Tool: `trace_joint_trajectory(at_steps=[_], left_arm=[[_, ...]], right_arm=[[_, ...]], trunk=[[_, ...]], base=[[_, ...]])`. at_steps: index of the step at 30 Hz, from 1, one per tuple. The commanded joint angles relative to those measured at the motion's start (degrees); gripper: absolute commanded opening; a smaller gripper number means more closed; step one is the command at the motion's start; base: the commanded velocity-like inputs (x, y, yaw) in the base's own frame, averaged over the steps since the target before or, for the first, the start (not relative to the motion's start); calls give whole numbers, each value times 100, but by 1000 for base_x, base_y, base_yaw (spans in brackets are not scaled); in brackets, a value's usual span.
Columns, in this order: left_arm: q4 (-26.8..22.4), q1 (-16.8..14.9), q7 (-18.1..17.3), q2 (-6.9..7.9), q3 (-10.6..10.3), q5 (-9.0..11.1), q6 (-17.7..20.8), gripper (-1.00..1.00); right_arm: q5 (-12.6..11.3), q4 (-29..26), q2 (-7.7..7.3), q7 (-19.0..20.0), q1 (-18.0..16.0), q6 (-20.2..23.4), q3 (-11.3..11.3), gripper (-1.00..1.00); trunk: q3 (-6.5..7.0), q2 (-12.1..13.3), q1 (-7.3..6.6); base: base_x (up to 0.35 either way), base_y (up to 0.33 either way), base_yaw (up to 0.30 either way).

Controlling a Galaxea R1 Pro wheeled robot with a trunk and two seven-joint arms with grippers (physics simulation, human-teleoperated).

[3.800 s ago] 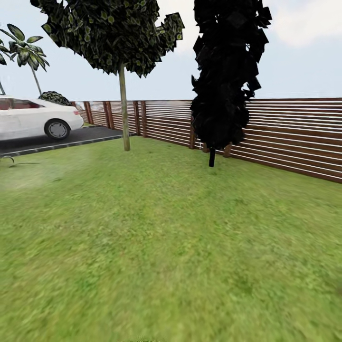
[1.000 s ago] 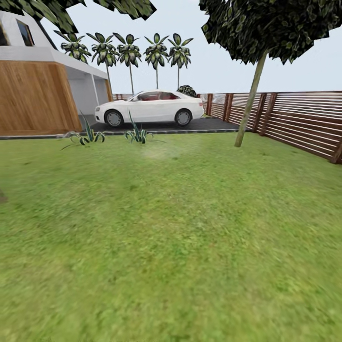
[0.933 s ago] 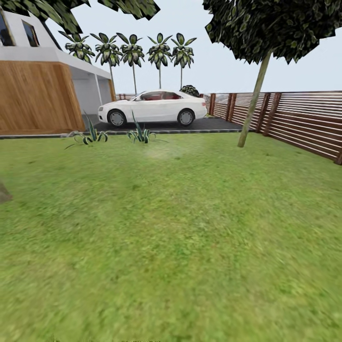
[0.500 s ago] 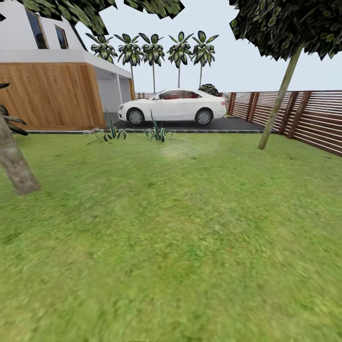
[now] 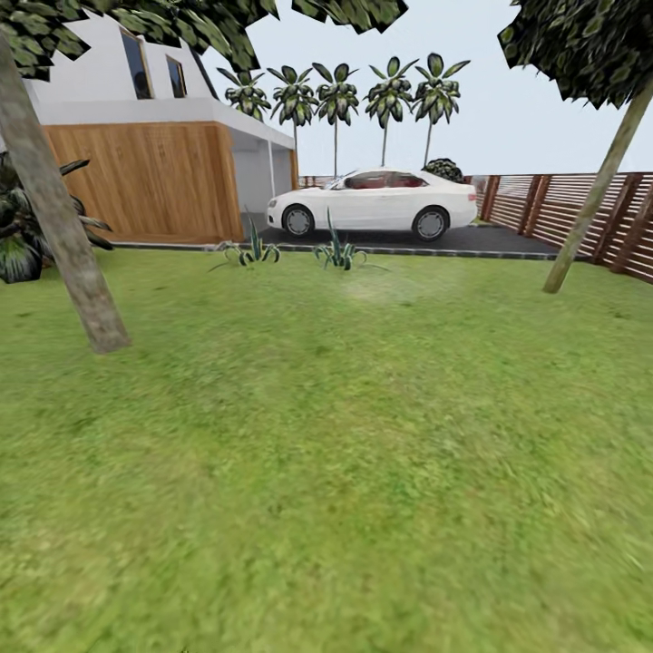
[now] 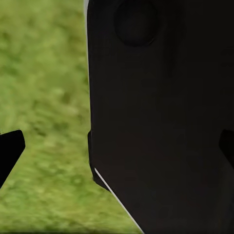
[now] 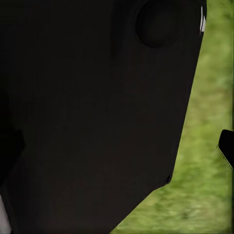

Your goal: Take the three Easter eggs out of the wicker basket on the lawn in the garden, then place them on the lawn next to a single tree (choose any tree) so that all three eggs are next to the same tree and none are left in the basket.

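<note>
Head view looks over the lawn (image 5: pixel 345 472), which runs from the near edge up to a dark driveway (image 5: pixel 472 240). A tree (image 5: pixel 63 236) with a thick, mottled grey-brown trunk leans on the lawn at the left, well apart from a thinner-trunked tree (image 5: pixel 589 204) at the right. Behind the thick tree stands a white house (image 5: pixel 163 109) with a wooden wall (image 5: pixel 145 181). A white car (image 5: pixel 376 201) is parked on the driveway, right of the house. Two spiky plants (image 5: pixel 340 254) grow at the lawn's far edge, just in front of the car. Palms (image 5: pixel 363 91) rise behind the car, and a slatted fence (image 5: pixel 562 204) runs behind the thin tree. Neither eggs nor basket can be placed from these pictures.

Left wrist view has a black robot panel close up, grass (image 6: pixel 44 97) beside it, and dark fingertips (image 6: pixel 9 148) at both picture edges: the left fingers are spread wide, holding nothing. Right wrist view has grass (image 7: pixel 209 146) beside a like panel and one dark fingertip (image 7: pixel 227 146); whether the right fingers are spread I cannot tell.
</note>
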Motion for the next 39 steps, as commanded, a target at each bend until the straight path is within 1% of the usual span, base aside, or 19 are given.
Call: trace_joint_trajectory(at_steps=[1, 39], left_arm=[[-1, -1, 2, 0, 2, 2, -14, 100], [-1, -1, 1, 0, 2, 2, -14, 100]], right_arm=[[6, -4, -1, -2, 1, -10, 36, 100], [6, 13, -1, -2, 1, -10, 36, 100]], trunk=[[-4, -2, 0], [-4, -2, 0]], base=[[0, 0, 277], [0, 0, 277]])
